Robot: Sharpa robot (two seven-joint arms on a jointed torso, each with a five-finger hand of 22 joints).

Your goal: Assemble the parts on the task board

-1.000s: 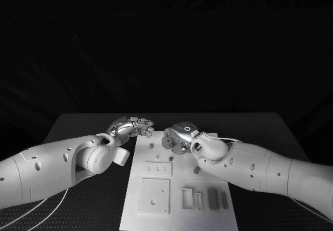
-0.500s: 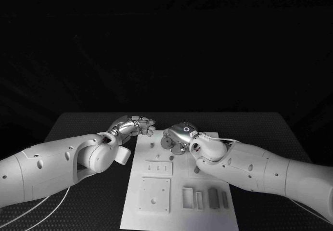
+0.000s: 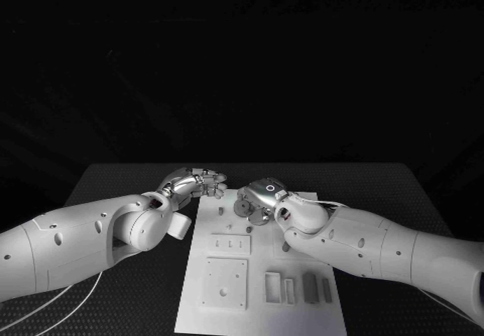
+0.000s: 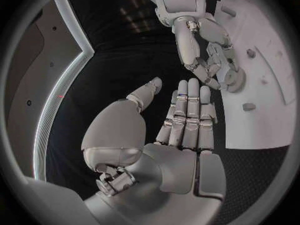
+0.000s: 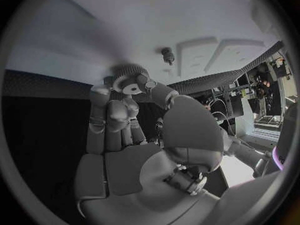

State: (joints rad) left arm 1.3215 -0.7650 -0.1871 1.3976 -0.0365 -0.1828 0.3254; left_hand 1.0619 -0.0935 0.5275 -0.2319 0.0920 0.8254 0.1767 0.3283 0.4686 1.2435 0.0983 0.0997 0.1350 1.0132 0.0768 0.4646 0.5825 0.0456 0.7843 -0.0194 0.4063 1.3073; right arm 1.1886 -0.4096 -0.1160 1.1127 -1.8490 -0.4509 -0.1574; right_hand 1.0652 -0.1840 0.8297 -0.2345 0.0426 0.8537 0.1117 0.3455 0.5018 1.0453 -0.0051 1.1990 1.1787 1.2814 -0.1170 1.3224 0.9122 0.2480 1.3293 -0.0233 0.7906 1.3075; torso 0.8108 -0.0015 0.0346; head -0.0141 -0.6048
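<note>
Barely anything has shifted: we see the right robot hand (image 3: 258, 199) still pinching a gear (image 5: 129, 83) above the task board (image 3: 237, 280); the left robot hand (image 4: 181, 117) hovers released, fingers extended.

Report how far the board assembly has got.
Done: nothing plainly seated; the task board shows open recesses and a bare peg.
In hand: the right hand pinches a gear above the board, close to that peg.
Left: seating the gear, plus other parts. The left hand is flat and holds nothing.
</note>
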